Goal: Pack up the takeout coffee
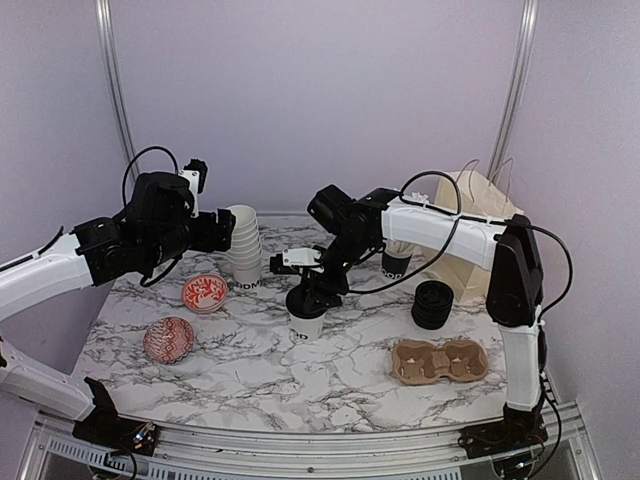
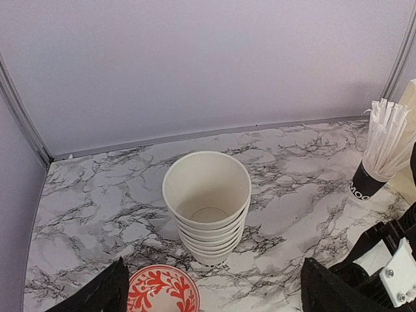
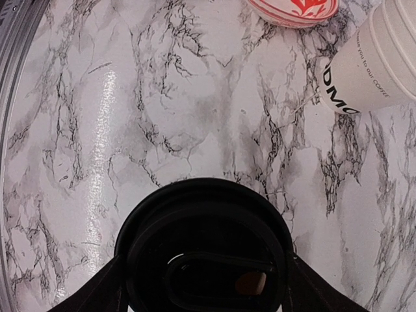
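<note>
Takeout coffee cup (image 1: 306, 322) stands mid-way across the marble surface (image 1: 250, 370), with the right claw (image 3: 205, 283) straddling its black lid (image 3: 205, 240) — whether it grips yet, I cannot tell. Left claw (image 2: 218, 296) gapes empty. Squeezing the lid alone could pop it off — or tip the cup short of the cardboard carrier (image 1: 440, 361).

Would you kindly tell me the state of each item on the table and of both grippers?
lidded cup: upright, lid on.
right gripper: fingers astride that lid, grip unclear.
left gripper: open, empty.
cup stack: upright, lidless.
cup carrier: both wells empty.
paper bag: standing upright.
red bowl: right way up, empty.
spare lids: stacked.
stirrer cup: upright, filled with stirrers.
</note>
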Robot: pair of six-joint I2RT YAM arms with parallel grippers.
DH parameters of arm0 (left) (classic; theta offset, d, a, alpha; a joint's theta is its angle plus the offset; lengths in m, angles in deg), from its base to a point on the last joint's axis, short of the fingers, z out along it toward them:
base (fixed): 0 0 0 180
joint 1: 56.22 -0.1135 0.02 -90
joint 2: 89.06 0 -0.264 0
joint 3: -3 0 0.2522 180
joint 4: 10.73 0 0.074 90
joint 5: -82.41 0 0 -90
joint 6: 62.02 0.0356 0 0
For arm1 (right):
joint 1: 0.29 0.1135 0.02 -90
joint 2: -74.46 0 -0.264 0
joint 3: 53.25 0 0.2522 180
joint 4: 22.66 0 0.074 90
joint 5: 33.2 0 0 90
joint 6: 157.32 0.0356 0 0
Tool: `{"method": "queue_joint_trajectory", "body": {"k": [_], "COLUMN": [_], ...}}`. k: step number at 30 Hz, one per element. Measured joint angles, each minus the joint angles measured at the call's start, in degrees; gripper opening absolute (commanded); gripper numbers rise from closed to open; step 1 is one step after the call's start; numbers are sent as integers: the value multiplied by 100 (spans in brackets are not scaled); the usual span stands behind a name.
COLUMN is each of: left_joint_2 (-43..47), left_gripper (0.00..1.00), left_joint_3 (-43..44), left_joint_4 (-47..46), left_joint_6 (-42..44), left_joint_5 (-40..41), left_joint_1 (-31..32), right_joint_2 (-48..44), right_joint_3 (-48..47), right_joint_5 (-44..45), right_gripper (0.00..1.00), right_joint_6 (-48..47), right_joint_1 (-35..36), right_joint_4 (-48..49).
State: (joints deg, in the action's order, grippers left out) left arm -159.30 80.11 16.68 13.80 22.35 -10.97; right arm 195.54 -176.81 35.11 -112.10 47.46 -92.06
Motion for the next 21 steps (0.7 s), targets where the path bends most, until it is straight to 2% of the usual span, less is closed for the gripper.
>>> {"method": "queue_joint_trajectory", "body": {"k": [5,9,21], "left_joint_2": [0,13,59], "left_gripper": [92,92,92], "left_joint_3": [-24,-26,-66], "left_joint_4": [20,31,96], "left_joint_6": [0,0,-22], "left_joint_5": [-17,-37,-57], "left_joint_1": [-11,-11,-11], "right_joint_2": [46,188,817], "right_joint_3": [-175,-669,-1934], "right_joint_5": [103,151,514], "right_gripper": [74,74,75], "right_joint_6": [63,186,780], "right_joint_1": [-24,-175,-1316], "right_joint_4": [-68,-87,393]}}
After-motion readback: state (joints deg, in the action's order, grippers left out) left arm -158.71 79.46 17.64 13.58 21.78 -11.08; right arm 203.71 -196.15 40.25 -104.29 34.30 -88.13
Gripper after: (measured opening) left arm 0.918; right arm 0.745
